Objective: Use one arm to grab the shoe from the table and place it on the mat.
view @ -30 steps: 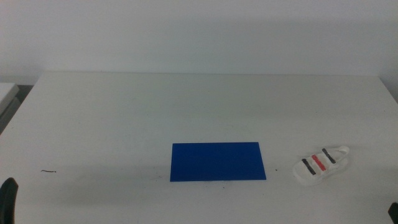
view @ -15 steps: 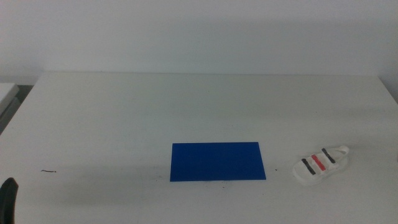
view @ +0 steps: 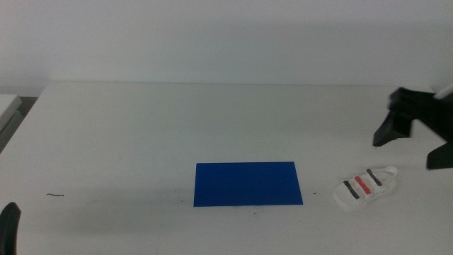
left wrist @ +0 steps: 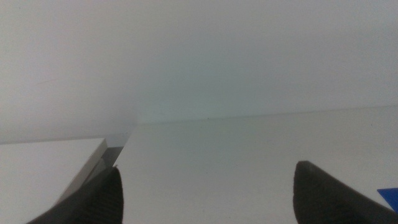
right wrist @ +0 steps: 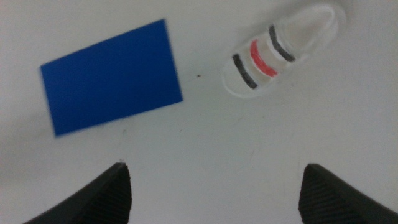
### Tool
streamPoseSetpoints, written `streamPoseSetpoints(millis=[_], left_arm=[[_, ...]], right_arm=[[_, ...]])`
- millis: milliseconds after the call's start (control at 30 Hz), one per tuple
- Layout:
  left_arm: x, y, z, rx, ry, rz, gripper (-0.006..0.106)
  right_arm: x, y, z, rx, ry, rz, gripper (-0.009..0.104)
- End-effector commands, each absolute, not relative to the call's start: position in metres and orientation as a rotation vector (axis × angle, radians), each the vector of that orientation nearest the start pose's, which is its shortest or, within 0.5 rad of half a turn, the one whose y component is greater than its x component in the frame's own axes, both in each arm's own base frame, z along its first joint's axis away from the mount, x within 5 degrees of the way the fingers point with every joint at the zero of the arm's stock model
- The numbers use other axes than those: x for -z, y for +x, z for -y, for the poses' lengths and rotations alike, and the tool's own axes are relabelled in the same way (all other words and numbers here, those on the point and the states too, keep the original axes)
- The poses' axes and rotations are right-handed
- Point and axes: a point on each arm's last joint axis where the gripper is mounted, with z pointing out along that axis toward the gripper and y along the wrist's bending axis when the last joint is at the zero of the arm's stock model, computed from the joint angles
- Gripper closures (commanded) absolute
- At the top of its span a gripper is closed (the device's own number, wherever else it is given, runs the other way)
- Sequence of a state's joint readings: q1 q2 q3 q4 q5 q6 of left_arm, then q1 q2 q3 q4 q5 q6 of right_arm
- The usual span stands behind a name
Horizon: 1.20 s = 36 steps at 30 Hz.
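The shoe (view: pixel 365 188), white with two dark straps and one red, lies on the table (view: pixel 212 120) to the right of the blue mat (view: pixel 248 184). My right gripper (view: pixel 409 150) is open and hangs above the table just behind the shoe, clear of it. In the right wrist view the shoe (right wrist: pixel 280 50) and the mat (right wrist: pixel 112 76) lie beyond the right gripper (right wrist: pixel 214 186), whose jaws stand wide apart and empty. My left gripper (view: pixel 8 227) waits at the table's near left corner; the left wrist view shows its jaws open (left wrist: pixel 205 186).
A short dark mark (view: pixel 55 195) lies on the table's left side, and small specks sit near the mat's front edge. The table's left edge drops off beside a lower grey surface (view: pixel 8 106). A white wall stands behind the table.
My right gripper has come into the middle view from the right and now hovers behind the shoe. The shoe, the mat and the left gripper have not moved.
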<state>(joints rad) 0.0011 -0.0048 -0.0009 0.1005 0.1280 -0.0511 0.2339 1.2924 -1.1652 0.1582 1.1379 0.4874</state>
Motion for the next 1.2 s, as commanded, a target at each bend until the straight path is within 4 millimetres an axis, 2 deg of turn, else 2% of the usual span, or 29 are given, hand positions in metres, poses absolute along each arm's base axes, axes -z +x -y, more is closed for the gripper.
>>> streamPoseSetpoints(millis=[0, 100, 233, 433, 533, 800, 1167], left_arm=[[-0.203, 0.056, -0.001, -0.043, 0.023, -1.599, 0.007], [-0.203, 0.056, -0.001, -0.043, 0.023, -1.599, 0.007], [-0.203, 0.056, -0.001, -0.043, 0.023, -1.599, 0.007], [-0.203, 0.056, -0.001, -0.043, 0.023, -1.599, 0.007], [-0.203, 0.056, -0.001, -0.043, 0.023, -1.599, 0.007], [-0.203, 0.056, -0.001, -0.043, 0.023, -1.599, 0.007], [-0.203, 0.056, -0.001, -0.043, 0.023, -1.599, 0.007]], right_arm=[[-0.323, 0.248, -0.072, -0.337, 0.562, -2.795, 0.007], [-0.303, 0.261, -0.068, -0.197, 0.818, -2.804, 0.007], [-0.279, 0.277, -0.062, -0.030, 1.198, -2.706, 0.007], [-0.253, 0.294, -0.071, 0.033, 1.404, -2.603, 0.007], [-0.243, 0.300, -0.074, 0.050, 1.396, -2.600, 0.007], [-0.221, 0.326, -0.082, -0.078, 1.338, -2.533, 0.007], [-0.177, 0.336, -0.084, 0.055, 1.364, -2.614, 0.007]])
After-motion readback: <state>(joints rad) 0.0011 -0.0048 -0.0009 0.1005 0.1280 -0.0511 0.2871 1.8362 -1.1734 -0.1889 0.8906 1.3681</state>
